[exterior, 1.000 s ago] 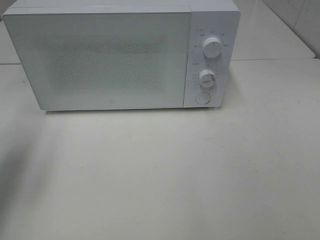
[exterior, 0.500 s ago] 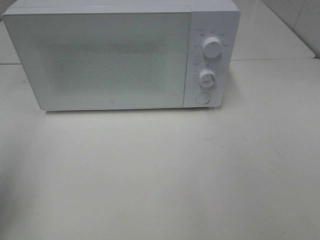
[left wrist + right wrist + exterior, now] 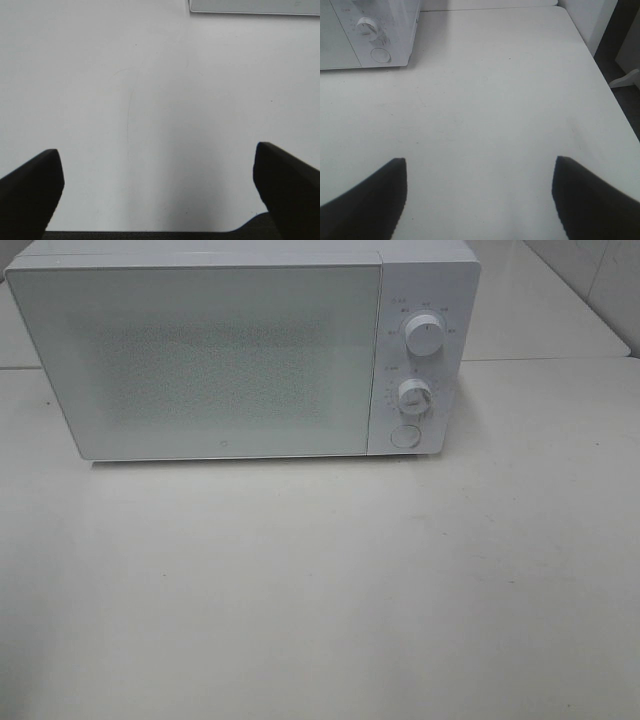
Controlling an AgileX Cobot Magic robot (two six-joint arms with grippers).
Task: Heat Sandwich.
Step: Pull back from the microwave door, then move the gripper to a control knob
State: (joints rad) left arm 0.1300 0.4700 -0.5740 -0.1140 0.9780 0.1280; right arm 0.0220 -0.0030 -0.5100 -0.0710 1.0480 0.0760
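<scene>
The sandwich is out of view in every frame. A white microwave stands at the back of the table with its door shut. On its right panel are two knobs and a round button. Neither arm shows in the exterior high view. In the left wrist view my left gripper is open over bare table, with nothing between its dark fingers. A corner of the microwave lies far ahead. My right gripper is also open and empty, over the table to the right of the microwave.
The pale table stretches in front of the microwave. Its right edge drops off to a dark floor in the right wrist view. A second table surface lies behind, at the right.
A dark shadow along the table's left edge has faded away. The microwave and its door have not moved.
</scene>
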